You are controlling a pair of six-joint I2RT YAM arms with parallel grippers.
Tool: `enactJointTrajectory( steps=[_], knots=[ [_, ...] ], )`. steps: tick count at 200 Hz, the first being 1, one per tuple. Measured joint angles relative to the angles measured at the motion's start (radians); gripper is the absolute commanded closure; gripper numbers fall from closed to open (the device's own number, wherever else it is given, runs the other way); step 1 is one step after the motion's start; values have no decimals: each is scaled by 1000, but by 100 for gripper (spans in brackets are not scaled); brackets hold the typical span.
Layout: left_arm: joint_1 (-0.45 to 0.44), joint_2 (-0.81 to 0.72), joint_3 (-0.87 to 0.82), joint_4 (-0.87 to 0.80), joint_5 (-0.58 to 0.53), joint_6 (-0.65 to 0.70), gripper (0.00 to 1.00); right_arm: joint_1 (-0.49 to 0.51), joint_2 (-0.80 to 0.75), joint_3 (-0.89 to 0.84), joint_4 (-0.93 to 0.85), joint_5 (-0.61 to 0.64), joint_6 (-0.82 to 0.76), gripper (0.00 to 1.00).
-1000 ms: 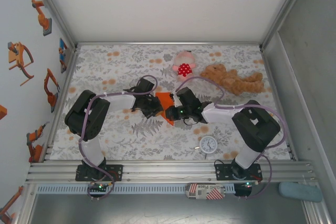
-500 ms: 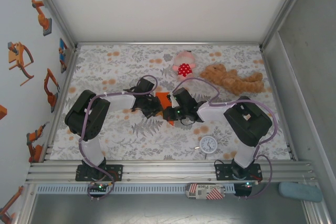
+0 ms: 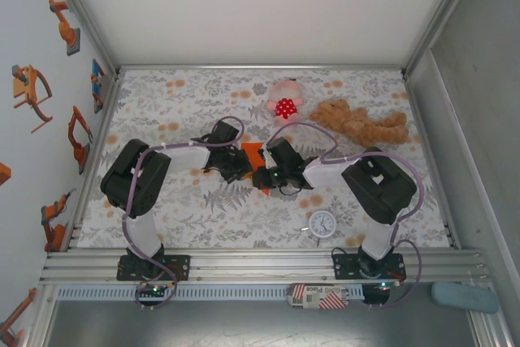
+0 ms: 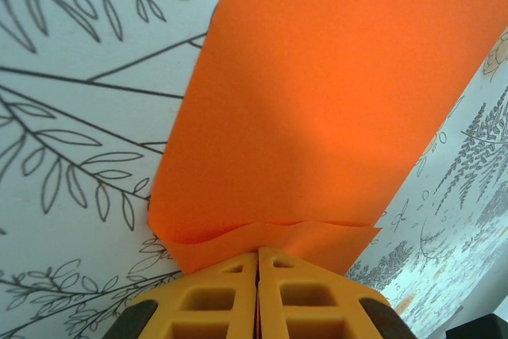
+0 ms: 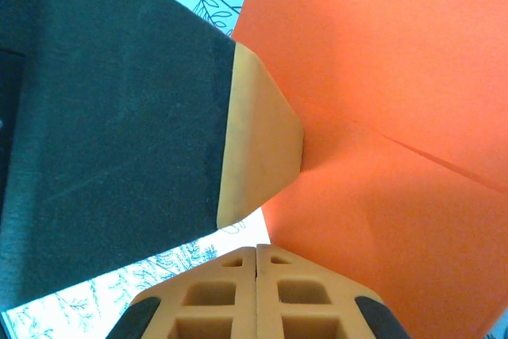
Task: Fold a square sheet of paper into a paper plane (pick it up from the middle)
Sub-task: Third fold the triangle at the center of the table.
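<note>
The square sheet of paper [image 3: 253,152] is bright orange and lies folded on the floral tablecloth at mid-table, between the two grippers. In the left wrist view the paper [image 4: 317,101] shows two layered edges running into my left gripper [image 4: 258,253], whose fingers are shut on its near edge. My left gripper [image 3: 241,165] sits at the sheet's left side. My right gripper [image 3: 265,176] is just right of it, shut, its tips [image 5: 256,248] low against the paper [image 5: 381,117] with nothing between them. A left finger [image 5: 258,132] touches the sheet close ahead.
A pink plush toy with a red spotted front [image 3: 284,101] and a brown teddy bear [image 3: 361,123] lie at the back right. A small white clock [image 3: 322,223] sits near the front right. Walls enclose the floral tablecloth [image 3: 179,103] on three sides.
The right arm has lowered its gripper onto the paper. Less of the orange sheet shows now. The left arm has barely moved.
</note>
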Motion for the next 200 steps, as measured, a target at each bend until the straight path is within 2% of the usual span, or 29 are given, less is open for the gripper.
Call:
enactJointTrajectory(
  steps=[122, 200],
  knots=[
    [1, 15, 24, -26, 5, 11, 92, 0, -6, -9, -8, 7, -26, 100],
    [6, 19, 34, -42, 8, 24, 92, 0, -64, -39, -90, 14, -69, 100]
  ],
)
